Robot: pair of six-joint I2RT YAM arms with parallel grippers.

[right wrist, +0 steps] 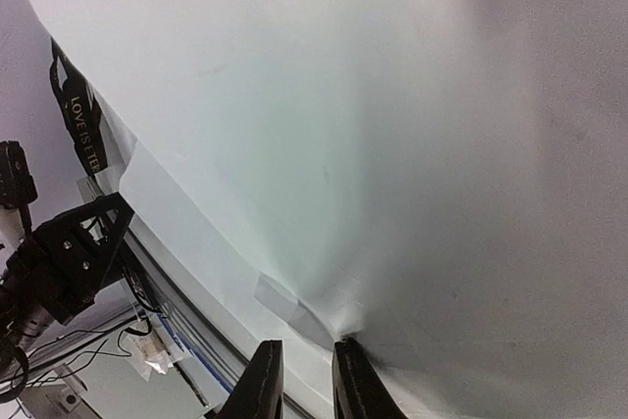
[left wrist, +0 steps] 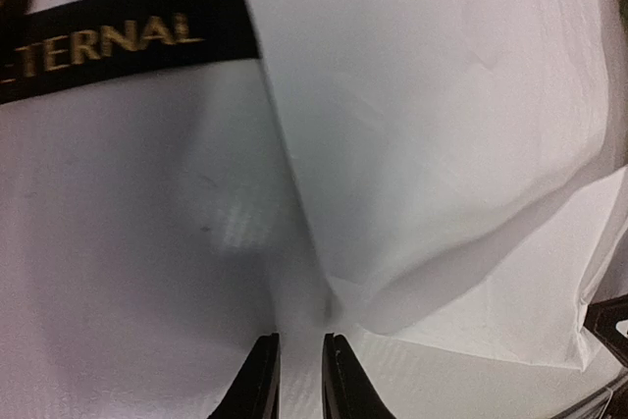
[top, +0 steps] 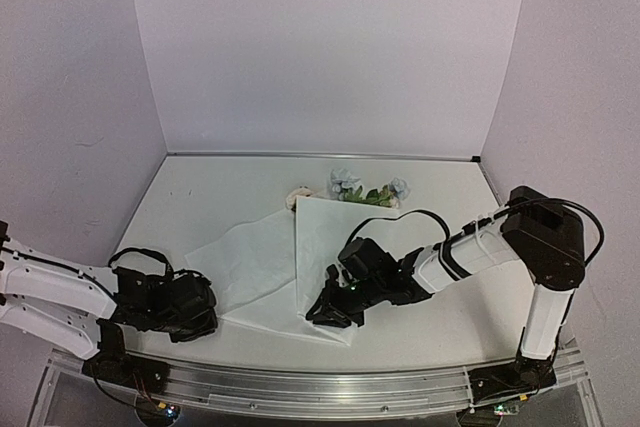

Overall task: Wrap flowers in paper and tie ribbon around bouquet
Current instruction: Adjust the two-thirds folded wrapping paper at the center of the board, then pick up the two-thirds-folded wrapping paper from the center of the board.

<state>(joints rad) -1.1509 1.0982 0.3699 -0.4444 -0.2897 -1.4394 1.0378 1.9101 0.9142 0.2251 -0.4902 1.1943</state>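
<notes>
The white paper [top: 255,267] lies spread on the table, with one flap [top: 335,232] folded over toward the left. The flowers [top: 360,190] stick out past its far edge, pale blue and cream blooms with green leaves. My left gripper [top: 203,309] sits low at the paper's near-left edge. In the left wrist view a corner of the paper [left wrist: 412,144] lies just beyond the fingertips of that gripper [left wrist: 299,339]. My right gripper [top: 326,313] rests on the near part of the sheet, and puckered paper [right wrist: 392,144] gathers at its tips [right wrist: 302,343]. The black ribbon [left wrist: 128,41] with gold lettering lies under the paper's edge and also shows as a ribbon [right wrist: 78,120] beside it.
The table's metal front rail [top: 320,387] runs in front of both grippers. Pale walls [top: 330,47] close in the back and both sides. The right arm [top: 480,247] reaches in over the table from the right.
</notes>
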